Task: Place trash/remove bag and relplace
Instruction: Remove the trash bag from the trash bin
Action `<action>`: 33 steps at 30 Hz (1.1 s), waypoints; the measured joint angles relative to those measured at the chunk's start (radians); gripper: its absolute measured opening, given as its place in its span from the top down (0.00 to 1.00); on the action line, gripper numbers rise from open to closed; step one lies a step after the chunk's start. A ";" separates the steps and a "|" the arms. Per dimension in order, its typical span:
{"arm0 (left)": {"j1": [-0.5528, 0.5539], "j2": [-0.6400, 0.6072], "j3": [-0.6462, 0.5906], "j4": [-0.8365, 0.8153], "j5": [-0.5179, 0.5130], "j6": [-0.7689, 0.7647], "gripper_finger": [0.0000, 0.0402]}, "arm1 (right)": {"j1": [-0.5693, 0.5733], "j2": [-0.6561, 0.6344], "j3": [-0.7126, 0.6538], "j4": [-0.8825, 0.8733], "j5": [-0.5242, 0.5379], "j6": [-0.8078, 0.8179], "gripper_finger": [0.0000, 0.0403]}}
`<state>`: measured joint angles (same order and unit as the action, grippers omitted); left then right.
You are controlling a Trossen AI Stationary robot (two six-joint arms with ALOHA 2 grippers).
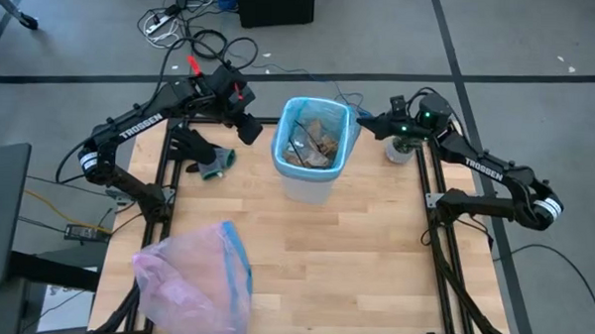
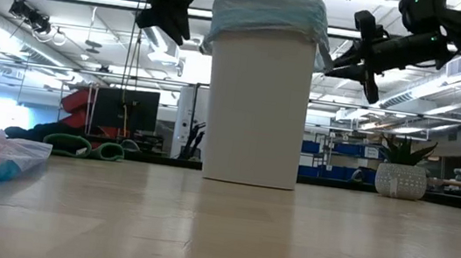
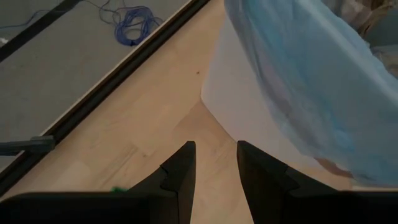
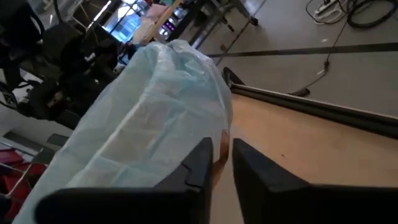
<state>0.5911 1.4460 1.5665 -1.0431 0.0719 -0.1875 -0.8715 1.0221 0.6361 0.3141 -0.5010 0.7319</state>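
A white bin [image 1: 307,182] stands upright on the table near its far edge. It is lined with the light-blue bag [image 1: 282,137], whose top is folded over the rim [image 2: 266,14]. Trash [image 1: 313,143], brown clumps and dark twigs, lies inside. My left gripper [image 1: 251,133] hovers open beside the bin's left rim. In its wrist view [image 3: 216,146] only table shows between the fingers. My right gripper [image 1: 364,124] is at the bin's right rim, shut on the bag's overhang. My right gripper pinches the bag's overhanging edge [image 4: 225,127] at the bin's right rim between its two fingers. One layer or several, I cannot tell. The fingers lie about level and come from the table's right [image 2: 337,67]. The bag stays draped over the rim.
A pale pink bag with a blue band [image 1: 194,282] lies at the table's near left corner. Dark gloves with green cuffs lie left of the bin. A potted plant [image 1: 402,146] stands at the far right edge. Bare wood spreads in front of the bin.
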 joint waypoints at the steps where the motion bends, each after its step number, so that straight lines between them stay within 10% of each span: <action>1: 0.000 0.000 0.000 0.000 0.000 0.001 0.69 | 0.000 0.001 0.000 0.000 -0.001 -0.006 0.92; 8: 0.000 0.000 0.000 0.000 0.000 0.004 0.69 | 0.001 -0.007 0.000 -0.007 0.073 -0.058 1.00; 25: 0.000 0.000 0.000 0.064 -0.042 -0.005 0.69 | 0.307 -0.211 0.121 -0.074 0.683 -0.671 1.00; 33: 0.000 0.000 0.000 0.111 -0.042 -0.007 0.69 | 0.329 -0.103 0.372 -0.352 0.655 -0.741 1.00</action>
<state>0.5913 1.4460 1.5665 -0.9318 0.0303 -0.1944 -0.5423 0.9195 1.0082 -0.0378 0.1541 -0.0090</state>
